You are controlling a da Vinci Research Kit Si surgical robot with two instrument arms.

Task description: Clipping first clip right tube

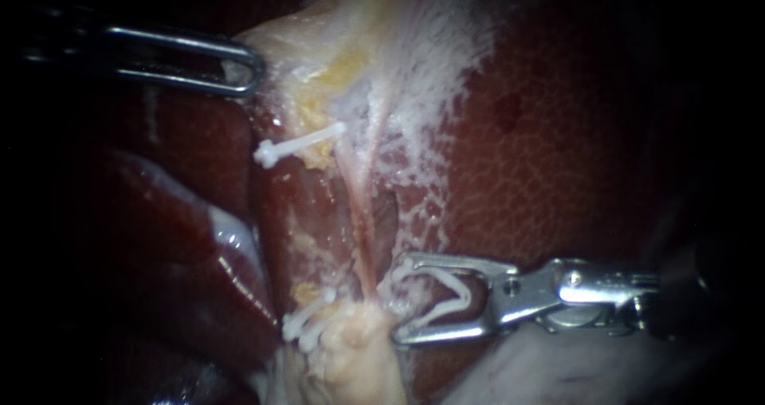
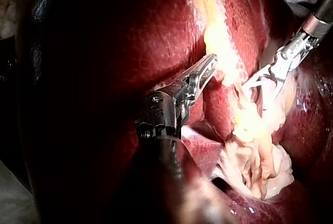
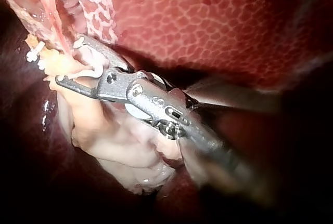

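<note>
Endoscope view: right tool (image 1: 398, 300) comes in from the right, low in the scene. Its jaws stand wide apart with an open white V-shaped plastic clip (image 1: 462, 296) seated between them, touching both. The jaw tips sit just beside the lower end of the thin pink tube (image 1: 362, 226); the tube is not between them, and contact cannot be confirmed. The tube runs down from the pale yellow fatty tissue (image 1: 335, 62) towards a pale cream tissue lump (image 1: 358, 349), with the mottled dark red liver (image 1: 558, 150) to its right.

Left of the tube are a single white closed clip (image 1: 299, 144) higher up and a pair of white closed clips (image 1: 309, 316) lower down, next to the lump.

The left tool (image 1: 253, 68) comes in from the upper left. Its jaws are close together, clamped on the edge of the pale yellow fatty tissue — the left wrist view shows the same grip.

Right wrist view: the clip-loaded jaws are open, with the tube just ahead of the tips and the cream lump under the tool.
</note>
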